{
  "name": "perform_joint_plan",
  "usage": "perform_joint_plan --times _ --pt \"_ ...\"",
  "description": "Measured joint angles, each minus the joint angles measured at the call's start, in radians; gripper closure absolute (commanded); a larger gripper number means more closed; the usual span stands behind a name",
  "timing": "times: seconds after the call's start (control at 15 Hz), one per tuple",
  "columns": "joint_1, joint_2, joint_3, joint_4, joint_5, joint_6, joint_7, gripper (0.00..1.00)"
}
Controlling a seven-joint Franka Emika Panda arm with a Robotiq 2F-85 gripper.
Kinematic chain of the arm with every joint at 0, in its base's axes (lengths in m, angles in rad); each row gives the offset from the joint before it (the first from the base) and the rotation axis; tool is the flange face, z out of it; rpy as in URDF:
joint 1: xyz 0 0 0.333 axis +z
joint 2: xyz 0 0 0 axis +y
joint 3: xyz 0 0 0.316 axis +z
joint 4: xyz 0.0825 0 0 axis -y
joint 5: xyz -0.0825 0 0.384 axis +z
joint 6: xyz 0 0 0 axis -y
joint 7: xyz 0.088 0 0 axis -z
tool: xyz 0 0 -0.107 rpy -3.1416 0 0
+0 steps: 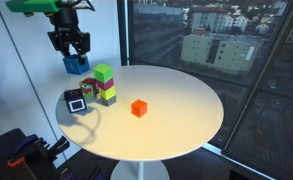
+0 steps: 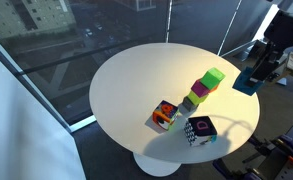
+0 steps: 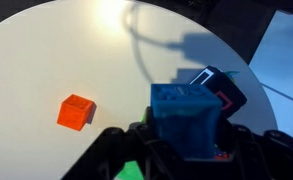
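— How was the gripper (image 1: 70, 50) made out in an exterior view?
— It was seen as black and blocky, built of angular links.
— And the fingers (image 3: 106, 155)?
— In the wrist view they were shown as dark, matte and thick.
— Was any colour noted?
— A bright green casing (image 1: 31, 5) was seen at the wrist.

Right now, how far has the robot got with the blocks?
Done: a stack of blocks stands on the table, green block on top. In hand: the gripper is shut on a blue block, up in the air beside the stack. Left: the blue block is not set down yet, and the orange block and black-and-white cube lie loose on the table.
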Motion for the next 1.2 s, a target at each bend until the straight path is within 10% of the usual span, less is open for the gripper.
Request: perform_joint_plan --times 0.07,0.67,0.73,1.2 --pt "0.001 -0.001 0.001 -0.003 0.000 0.003 0.002 0.45" --pt "0.001 0.004 0.002 -0.005 0.000 0.003 0.003 0.45" --pt "0.001 0.004 0.002 -0.005 0.000 0.003 0.002 0.70" --pt "0.007 0.014 0.011 -0.005 0.000 0.003 0.003 0.70"
